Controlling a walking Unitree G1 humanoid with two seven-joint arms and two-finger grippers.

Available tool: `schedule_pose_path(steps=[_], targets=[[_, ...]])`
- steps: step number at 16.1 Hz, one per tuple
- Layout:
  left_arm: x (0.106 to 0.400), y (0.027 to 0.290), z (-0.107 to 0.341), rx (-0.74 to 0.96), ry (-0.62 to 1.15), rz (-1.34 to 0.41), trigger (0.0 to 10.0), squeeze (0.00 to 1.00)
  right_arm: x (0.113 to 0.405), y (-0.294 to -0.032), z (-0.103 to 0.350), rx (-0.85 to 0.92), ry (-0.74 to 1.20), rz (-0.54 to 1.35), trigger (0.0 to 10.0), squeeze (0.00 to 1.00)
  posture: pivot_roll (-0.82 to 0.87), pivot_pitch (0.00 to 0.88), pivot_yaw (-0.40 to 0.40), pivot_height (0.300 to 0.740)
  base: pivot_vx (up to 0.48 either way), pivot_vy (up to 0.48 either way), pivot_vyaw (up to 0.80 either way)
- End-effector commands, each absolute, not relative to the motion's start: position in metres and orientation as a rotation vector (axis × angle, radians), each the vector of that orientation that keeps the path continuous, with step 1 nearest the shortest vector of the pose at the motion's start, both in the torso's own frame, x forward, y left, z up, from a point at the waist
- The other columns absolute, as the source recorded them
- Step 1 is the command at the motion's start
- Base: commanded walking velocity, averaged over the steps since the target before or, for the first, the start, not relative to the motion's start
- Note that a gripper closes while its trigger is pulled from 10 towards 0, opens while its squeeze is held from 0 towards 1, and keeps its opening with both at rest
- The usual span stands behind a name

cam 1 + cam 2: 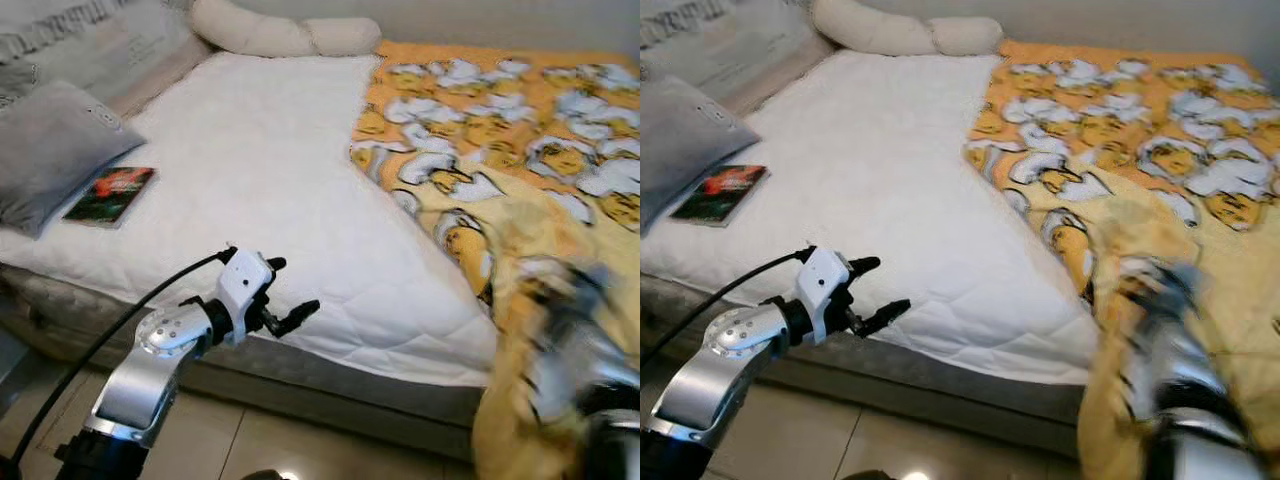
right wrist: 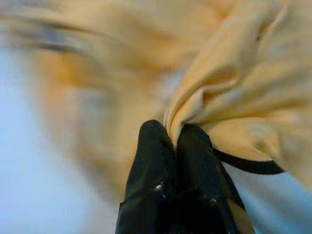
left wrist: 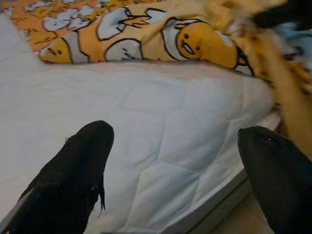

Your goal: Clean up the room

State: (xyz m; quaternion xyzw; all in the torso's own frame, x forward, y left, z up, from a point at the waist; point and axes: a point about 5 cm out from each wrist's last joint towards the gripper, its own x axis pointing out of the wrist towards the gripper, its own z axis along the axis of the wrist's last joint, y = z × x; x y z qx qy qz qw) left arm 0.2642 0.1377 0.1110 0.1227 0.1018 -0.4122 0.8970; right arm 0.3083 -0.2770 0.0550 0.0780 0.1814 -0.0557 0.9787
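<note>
A yellow cartoon-print blanket [image 1: 500, 130] covers the right half of the bed, its near corner bunched and hanging over the bed's front edge. My right gripper [image 2: 175, 141] is shut on a fold of that blanket [image 2: 234, 87]; in the head views the right arm [image 1: 570, 340] is blurred by motion and draped in the cloth. My left gripper [image 1: 290, 295] stands open just in front of the white mattress [image 1: 260, 170], over its near edge. Its fingers [image 3: 78, 175] hold nothing.
A book [image 1: 110, 195] with a dark red and green cover lies on the mattress at the left, beside a grey pillow [image 1: 50, 150]. A white bolster [image 1: 280, 32] lies along the head end. Tiled floor [image 1: 250, 440] runs in front of the bed.
</note>
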Motion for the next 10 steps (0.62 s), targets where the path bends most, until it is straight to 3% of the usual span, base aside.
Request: schedule_pose_path(steps=[1,4,5,7,10], targets=[[0.263,0.14,0.111,0.268,0.214,-0.85,10.0,0.0,0.317,-0.272,0.069,0.144,0.313,-0.044,0.0,0.0,0.05,0.0,0.043,0.74,0.0,0.0,0.0],[0.258,0.14,0.108,0.261,0.225,-0.848,10.0,0.0,0.309,-0.206,0.074,-0.027,0.33,0.469,0.0,0.0,0.06,0.0,0.029,0.74,0.0,0.0,0.0],[0.254,0.14,0.106,0.259,0.236,-0.851,10.0,0.0,0.292,-0.166,0.075,-0.115,0.342,0.782,0.0,0.0,0.06,0.0,0.025,0.74,0.0,0.0,0.0],[0.25,0.14,0.104,0.257,0.248,-0.856,10.0,0.0,0.277,-0.137,0.087,-0.092,0.317,1.014,0.0,0.0,0.07,0.0,0.019,0.74,0.0,0.0,0.0],[0.243,0.142,0.101,0.25,0.268,-0.854,10.0,0.0,0.254,-0.119,0.116,0.037,0.283,1.285,0.0,0.0,0.08,0.0,0.011,0.74,0.0,0.0,0.0]])
